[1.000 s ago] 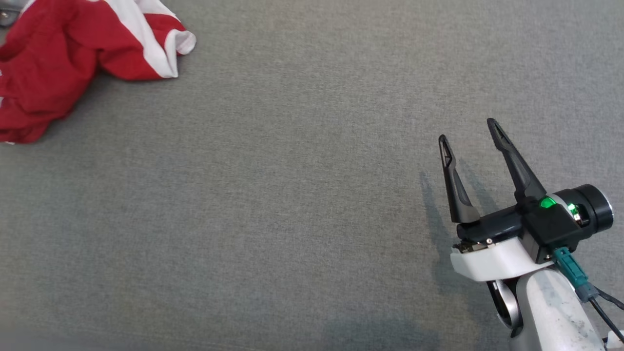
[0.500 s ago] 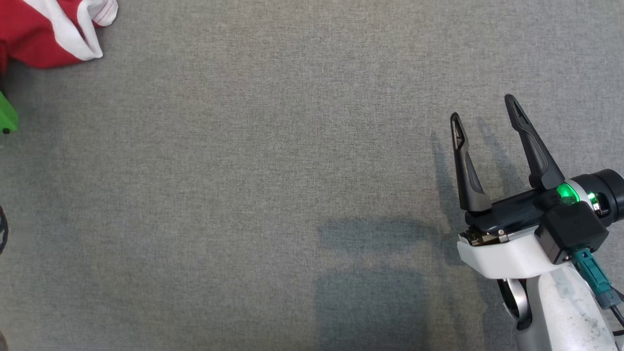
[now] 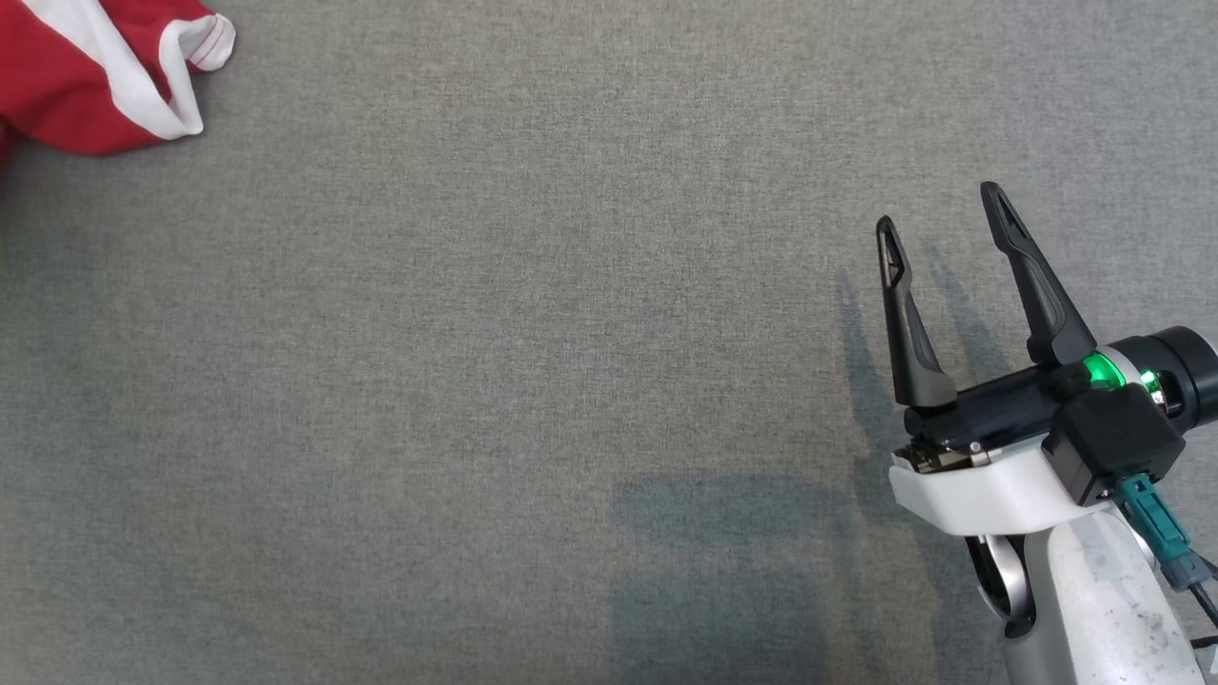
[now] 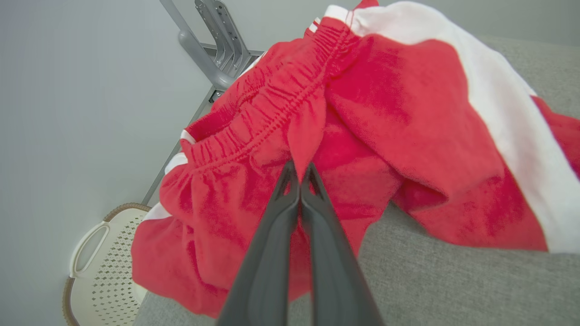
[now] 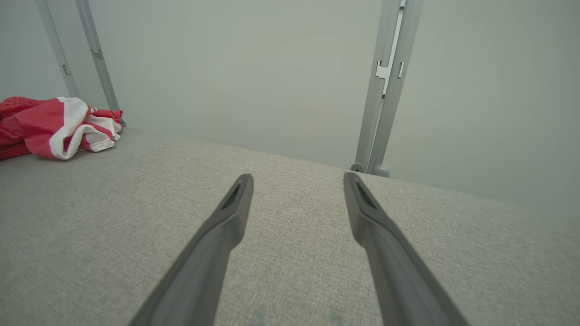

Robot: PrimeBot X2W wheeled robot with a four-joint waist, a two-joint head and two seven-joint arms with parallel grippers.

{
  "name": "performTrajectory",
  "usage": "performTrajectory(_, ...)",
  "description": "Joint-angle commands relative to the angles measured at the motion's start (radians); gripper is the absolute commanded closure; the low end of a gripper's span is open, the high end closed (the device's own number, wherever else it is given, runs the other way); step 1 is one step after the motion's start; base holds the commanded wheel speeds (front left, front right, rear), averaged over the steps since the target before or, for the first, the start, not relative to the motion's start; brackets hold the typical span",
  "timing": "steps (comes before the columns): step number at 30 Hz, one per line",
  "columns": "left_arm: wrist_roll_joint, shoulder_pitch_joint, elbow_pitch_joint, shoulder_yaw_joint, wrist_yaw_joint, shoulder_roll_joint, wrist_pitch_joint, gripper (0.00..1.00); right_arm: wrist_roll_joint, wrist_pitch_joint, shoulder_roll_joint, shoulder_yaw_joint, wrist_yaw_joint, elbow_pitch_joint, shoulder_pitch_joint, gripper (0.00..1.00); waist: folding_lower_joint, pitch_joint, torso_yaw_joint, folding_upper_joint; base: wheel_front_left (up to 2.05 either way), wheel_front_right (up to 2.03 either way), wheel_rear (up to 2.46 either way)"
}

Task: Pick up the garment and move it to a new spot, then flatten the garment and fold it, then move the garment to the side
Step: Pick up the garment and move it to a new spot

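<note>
Grey woven cloth covers the table, and most of it lies bare in front of me. Nearest, at the lower right of the head view, the right gripper hangs just above the cloth with its two fingers spread wide and nothing between them. Well apart from it, at the far left corner of the table, lie the red shorts with their white side stripes, crumpled in a heap. Through the left wrist camera I see the left gripper pressed shut, its tips pinching a small fold of red fabric just below the gathered elastic waistband. Past the table edge, lower down, sits a white perforated basket, and behind the shorts a grey metal frame post rises against the pale wall. My worry is that pinch: it looks thin and sits right at the fingertips, so a quick lift could pull the fold free. Part of the shorts seems to lie at the edge, so a slip there could drop them towards the basket. The head view catches just one corner of the shorts, so I would be judging the carry mostly from the wrist.
</note>
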Motion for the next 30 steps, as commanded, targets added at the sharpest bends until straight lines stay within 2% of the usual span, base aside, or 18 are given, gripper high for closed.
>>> performTrajectory(1,0.011,-0.02,0.002,-0.005,0.006,0.02,-0.016,1.0,0.01,-0.003,-0.004,0.001,0.0,0.007,-0.011,0.0,-0.0001,-0.039,-0.003,0.0,0.0,0.0,0.0)
performTrajectory(11,0.068,-0.075,-0.055,-0.083,-0.019,0.063,-0.075,1.0,0.081,-0.003,-0.003,-0.015,0.0,0.05,0.022,0.0,-0.0001,-0.22,-0.032,0.0,0.0,0.0,0.0)
performTrajectory(17,0.081,-0.1,-0.138,-0.157,-0.035,0.042,-0.07,1.0,0.12,-0.003,-0.003,-0.041,0.0,0.065,0.055,0.0,-0.0001,-0.321,-0.064,0.0,0.0,0.0,0.0)
performTrajectory(23,0.031,-0.059,-0.295,-0.297,-0.037,0.0,-0.056,1.0,0.146,-0.003,-0.003,-0.067,0.0,0.07,0.09,0.0,-0.0001,-0.391,-0.108,0.0,0.0,0.0,0.0)
performTrajectory(30,-0.07,0.008,-0.543,-0.472,-0.038,0.005,-0.046,1.0,0.171,-0.003,-0.003,-0.068,0.0,0.067,0.111,0.0,-0.0001,-0.413,-0.181,0.0,0.0,0.0,0.0)
